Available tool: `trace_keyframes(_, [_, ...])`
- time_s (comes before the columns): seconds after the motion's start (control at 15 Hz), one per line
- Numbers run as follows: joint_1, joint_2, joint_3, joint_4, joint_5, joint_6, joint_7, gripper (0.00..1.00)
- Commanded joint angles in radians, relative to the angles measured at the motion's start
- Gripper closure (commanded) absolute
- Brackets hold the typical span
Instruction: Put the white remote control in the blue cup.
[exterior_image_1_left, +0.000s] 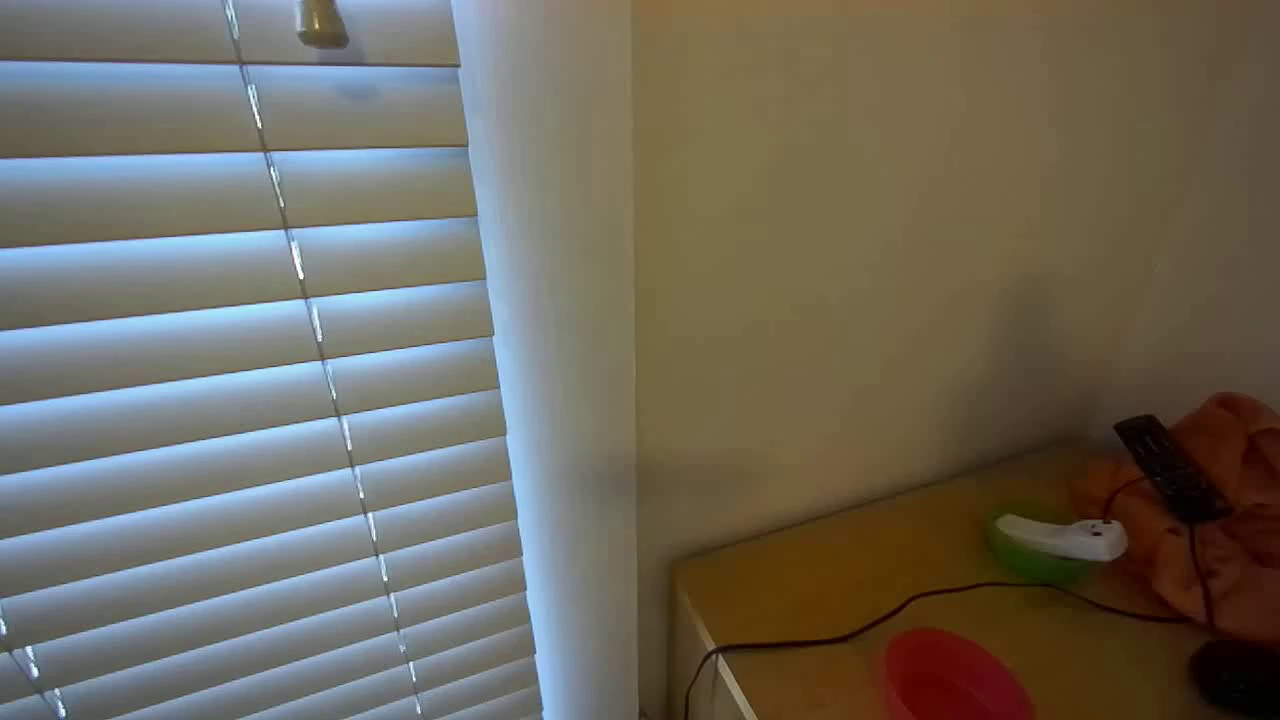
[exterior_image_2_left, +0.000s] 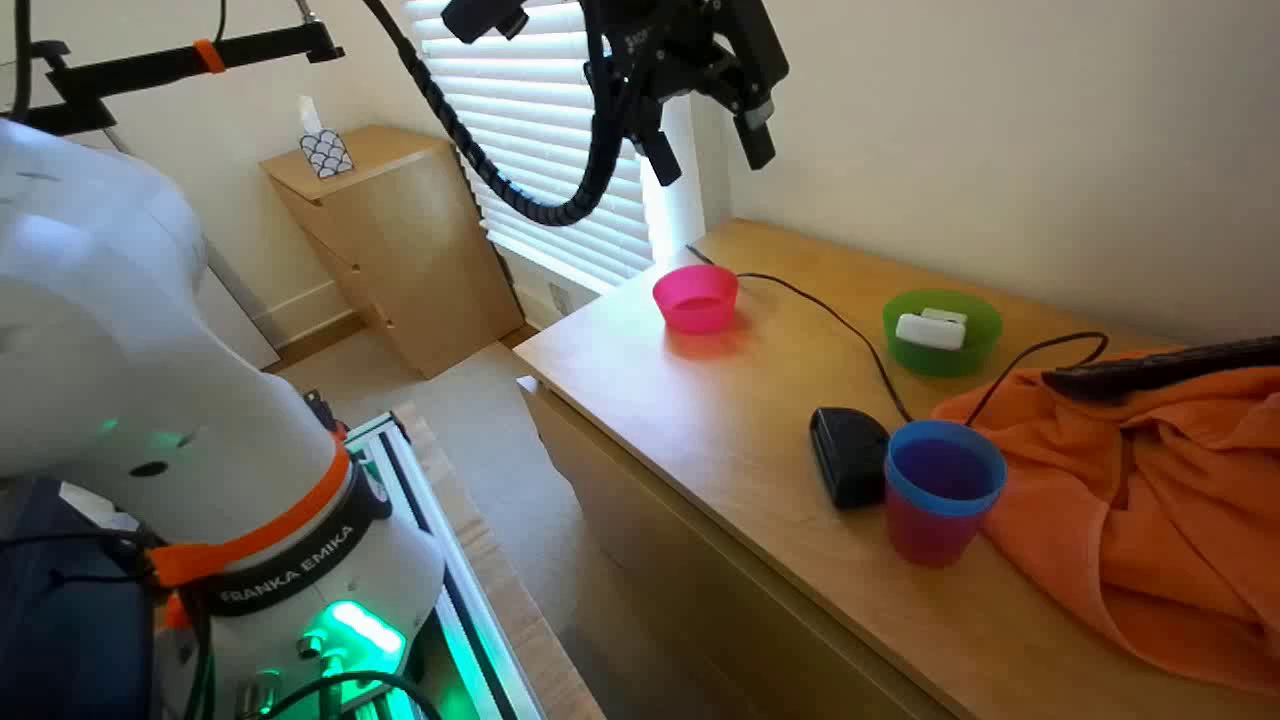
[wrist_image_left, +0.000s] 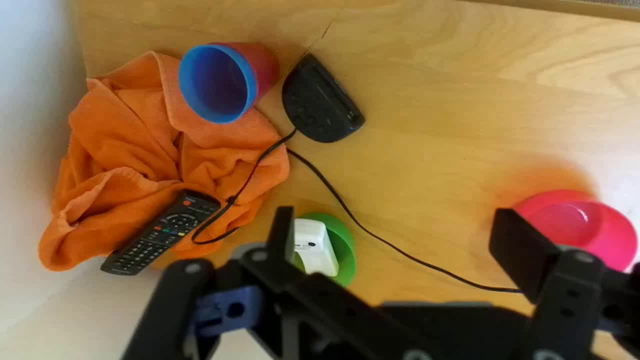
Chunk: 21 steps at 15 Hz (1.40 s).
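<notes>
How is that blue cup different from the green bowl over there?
The blue cup is tall; the green bowl is low and wide.
The blue cup looks reddish below its blue rim; the green bowl is green all over.
The green bowl holds what looks like a white remote control; nothing shows inside the blue cup.
Both are open-topped and stand upright.

Blue cup (exterior_image_2_left: 940, 512) (reddish below), white remote control (exterior_image_2_left: 930, 332), green bowl (exterior_image_2_left: 986, 335), pink bowl (exterior_image_2_left: 697, 308), orange towel (exterior_image_2_left: 1180, 490) — scallop-patterned tissue box (exterior_image_2_left: 327, 155).
</notes>
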Motion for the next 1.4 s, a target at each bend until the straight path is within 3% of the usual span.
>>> trace_keyframes(0.0, [0.009, 0.003, -0.008, -0.005, -0.006, -0.004, 0.005, 0.0])
trace_keyframes(0.8, [0.009, 0.008, -0.008, -0.015, -0.006, -0.004, 0.005, 0.0])
trace_keyframes(0.87, [-0.008, 0.03, 0.013, -0.003, -0.015, 0.005, 0.053, 0.0])
trace_keyframes(1.0, [0.004, 0.085, 0.001, 0.02, -0.017, 0.075, 0.047, 0.0])
trace_keyframes(1.33, [0.054, 0.379, 0.003, 0.121, -0.004, 0.341, -0.019, 0.0])
